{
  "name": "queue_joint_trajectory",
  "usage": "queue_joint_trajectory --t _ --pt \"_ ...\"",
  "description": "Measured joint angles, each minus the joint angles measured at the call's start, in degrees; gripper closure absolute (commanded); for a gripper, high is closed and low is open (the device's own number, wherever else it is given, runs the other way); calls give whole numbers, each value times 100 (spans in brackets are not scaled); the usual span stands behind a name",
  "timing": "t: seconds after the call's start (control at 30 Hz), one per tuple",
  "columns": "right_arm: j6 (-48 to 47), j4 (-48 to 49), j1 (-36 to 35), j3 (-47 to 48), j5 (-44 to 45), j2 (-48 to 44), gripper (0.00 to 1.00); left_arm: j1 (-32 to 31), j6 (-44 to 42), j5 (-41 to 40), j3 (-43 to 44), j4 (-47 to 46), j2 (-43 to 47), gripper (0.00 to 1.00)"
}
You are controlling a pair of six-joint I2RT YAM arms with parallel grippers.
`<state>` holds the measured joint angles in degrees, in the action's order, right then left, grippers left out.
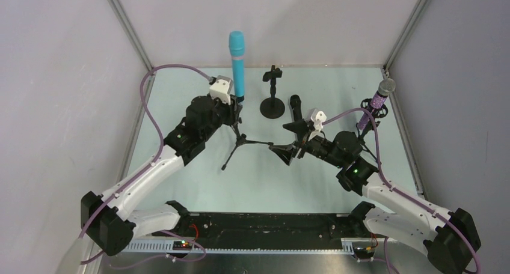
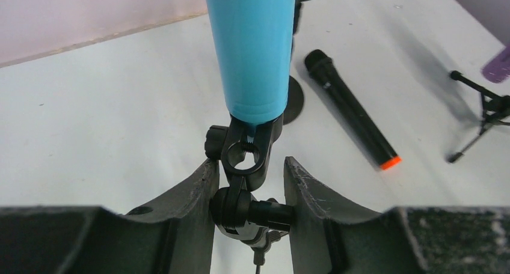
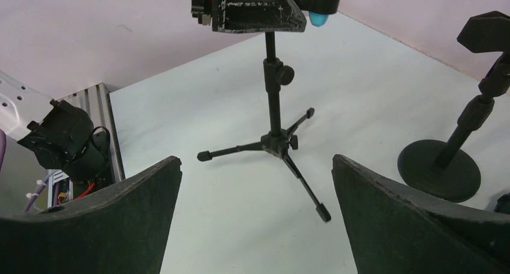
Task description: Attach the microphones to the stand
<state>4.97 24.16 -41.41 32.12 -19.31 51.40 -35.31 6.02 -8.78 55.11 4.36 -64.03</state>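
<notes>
I'm pinching the tripod joint [image 2: 239, 205] between my left fingers [image 2: 192, 196], right fingers [image 3: 138, 220] gaping; releasing abruptly risks the top-heavy cyan mic [image 2: 252, 45] above toppling.

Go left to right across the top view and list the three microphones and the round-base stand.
cyan microphone → round-base stand → black microphone → purple microphone

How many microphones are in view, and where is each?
3. The cyan microphone stands clipped upright on the tripod stand; the black microphone lies on the table by the round-base stand; the purple microphone sits in the far-right stand. None seems hidden.
</notes>
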Motion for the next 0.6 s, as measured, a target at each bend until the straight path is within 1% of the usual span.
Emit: queue_joint_trajectory --t 0.6 --pt "63 -55 90 -39 52 0 0 1110 -212 -470 -116 -76 -42 100"
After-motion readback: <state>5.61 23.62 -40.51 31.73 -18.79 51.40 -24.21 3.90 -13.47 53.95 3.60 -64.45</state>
